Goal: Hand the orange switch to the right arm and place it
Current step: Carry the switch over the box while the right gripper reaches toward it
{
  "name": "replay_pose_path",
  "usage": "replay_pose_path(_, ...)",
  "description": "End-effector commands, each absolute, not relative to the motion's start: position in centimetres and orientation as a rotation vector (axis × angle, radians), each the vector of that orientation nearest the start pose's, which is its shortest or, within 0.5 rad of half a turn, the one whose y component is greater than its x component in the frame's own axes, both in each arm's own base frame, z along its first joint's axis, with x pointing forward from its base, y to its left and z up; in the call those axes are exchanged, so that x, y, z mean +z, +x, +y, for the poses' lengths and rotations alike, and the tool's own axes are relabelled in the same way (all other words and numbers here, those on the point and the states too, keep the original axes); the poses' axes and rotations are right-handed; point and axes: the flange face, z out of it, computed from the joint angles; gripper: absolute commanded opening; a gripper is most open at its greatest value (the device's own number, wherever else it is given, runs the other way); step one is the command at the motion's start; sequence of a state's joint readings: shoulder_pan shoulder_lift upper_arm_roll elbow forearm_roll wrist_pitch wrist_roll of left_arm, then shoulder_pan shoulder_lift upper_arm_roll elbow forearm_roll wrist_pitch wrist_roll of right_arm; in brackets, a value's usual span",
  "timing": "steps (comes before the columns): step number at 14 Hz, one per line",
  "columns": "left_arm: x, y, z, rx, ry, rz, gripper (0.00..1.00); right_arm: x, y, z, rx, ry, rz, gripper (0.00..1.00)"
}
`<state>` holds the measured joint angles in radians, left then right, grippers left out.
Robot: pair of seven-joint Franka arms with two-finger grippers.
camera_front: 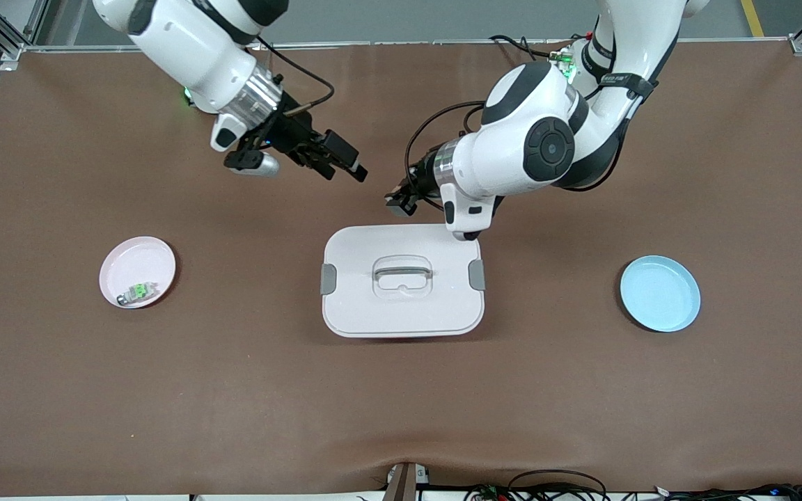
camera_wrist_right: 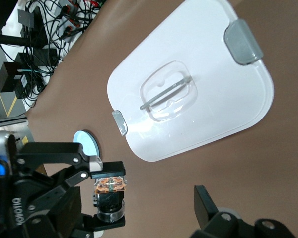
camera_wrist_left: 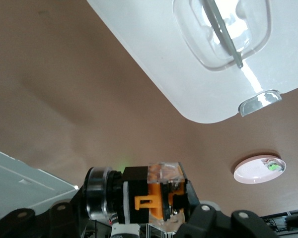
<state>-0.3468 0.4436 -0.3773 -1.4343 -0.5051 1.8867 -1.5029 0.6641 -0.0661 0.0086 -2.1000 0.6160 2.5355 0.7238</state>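
Note:
The orange switch (camera_wrist_left: pixel 156 196), a small black block with an orange middle and a metal ring at one end, is clamped end to end in my left gripper (camera_wrist_left: pixel 139 213). That gripper (camera_front: pixel 399 202) hovers just off the white box's edge on the robots' side. The switch also shows in the right wrist view (camera_wrist_right: pixel 109 191), held by the left gripper. My right gripper (camera_front: pixel 344 172) is open and empty, in the air beside the left one, toward the right arm's end. One of its fingers (camera_wrist_right: pixel 204 203) shows a gap away from the switch.
A white lidded box (camera_front: pixel 402 306) with a clear handle sits mid-table. A pink dish (camera_front: pixel 129 254) holding a pale switch with a green middle (camera_front: pixel 138 291) lies toward the right arm's end. A blue dish (camera_front: pixel 660 293) lies toward the left arm's end.

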Motion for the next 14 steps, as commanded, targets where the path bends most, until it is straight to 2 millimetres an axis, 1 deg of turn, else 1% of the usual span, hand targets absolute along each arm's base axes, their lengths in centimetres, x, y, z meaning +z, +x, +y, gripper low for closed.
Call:
replay_pose_path(1, 47.9, 51.9, -46.1, 1.03, -2.905, -1.581, 0.0, 49.5, 44.4, 35.9, -0.084, -2.387, 0.594, 1.0)
replay_pose_path(2, 47.9, 51.6, -46.6, 1.045, -2.906, -1.58, 0.0, 49.3, 44.2, 36.5, -0.092, -2.383, 0.588, 1.0)
replay_pose_path(3, 47.9, 51.6, -46.6, 1.047, -2.9, -1.591, 0.0, 49.0, 43.9, 37.4, -0.088, -2.378, 0.599, 1.0)
replay_pose_path(5, 48.0, 51.2, -47.0, 1.052, -2.895, -1.591, 0.0, 48.7, 43.6, 38.4, -0.105, -2.356, 0.625, 1.0)
replay_pose_path(7, 48.1, 51.3, -47.2, 1.045, -2.901, -1.607, 0.0, 48.1, 43.7, 38.7, -0.11, -2.358, 0.627, 1.0)
replay_pose_path(8, 47.7, 51.1, -47.7, 1.046, -2.896, -1.611, 0.0, 47.9, 43.6, 38.9, -0.112, -2.359, 0.625, 1.0)
replay_pose_path(11, 47.3, 51.1, -47.9, 1.047, -2.893, -1.619, 0.0, 48.0, 43.5, 39.2, -0.125, -2.352, 0.62, 1.0)
replay_pose_path(14, 47.3, 50.8, -48.3, 1.046, -2.897, -1.606, 0.0, 48.0, 43.4, 39.5, -0.124, -2.353, 0.615, 1.0)
